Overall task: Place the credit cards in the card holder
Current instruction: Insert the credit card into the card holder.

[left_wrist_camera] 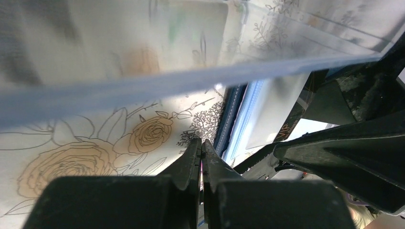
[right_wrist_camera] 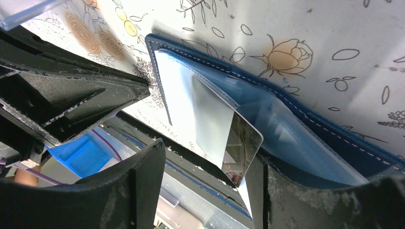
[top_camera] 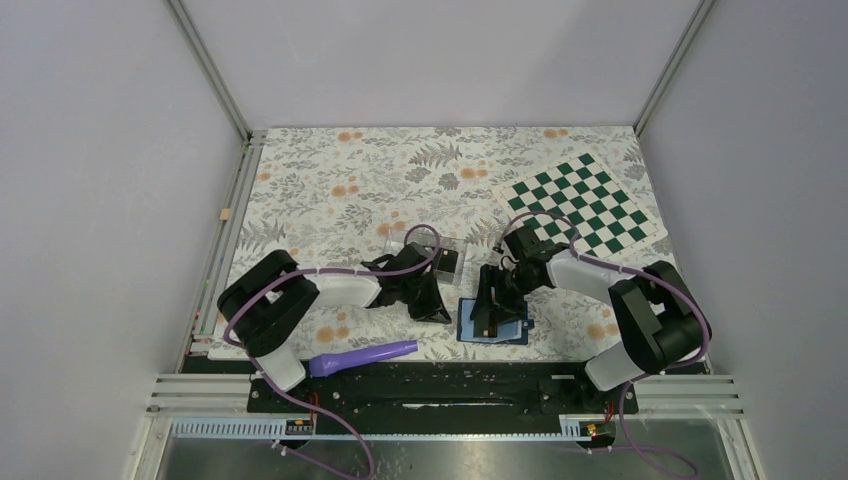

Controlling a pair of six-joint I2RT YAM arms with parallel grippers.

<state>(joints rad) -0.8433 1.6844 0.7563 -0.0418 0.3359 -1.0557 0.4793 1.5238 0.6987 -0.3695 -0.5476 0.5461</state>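
Note:
The navy blue card holder [top_camera: 515, 333] lies open on the floral cloth near the front edge, its lighter blue inside up [right_wrist_camera: 296, 129]. A glossy dark credit card [right_wrist_camera: 239, 143] lies tilted on its inside, one corner sticking out between my right fingers. My right gripper [top_camera: 490, 318] hovers over the holder, open [right_wrist_camera: 210, 153], its jaws not closed on the card. My left gripper [top_camera: 437, 308] is shut and empty [left_wrist_camera: 201, 143], just left of the holder's edge [left_wrist_camera: 229, 119]. Another dark card [top_camera: 447, 262] sits in the clear plastic box.
The clear plastic box [top_camera: 440, 252] stands just behind the left gripper; its rim [left_wrist_camera: 143, 86] crosses the left wrist view. A purple tool [top_camera: 365, 357] lies at the front edge. A green checkered board [top_camera: 585, 200] lies at the back right.

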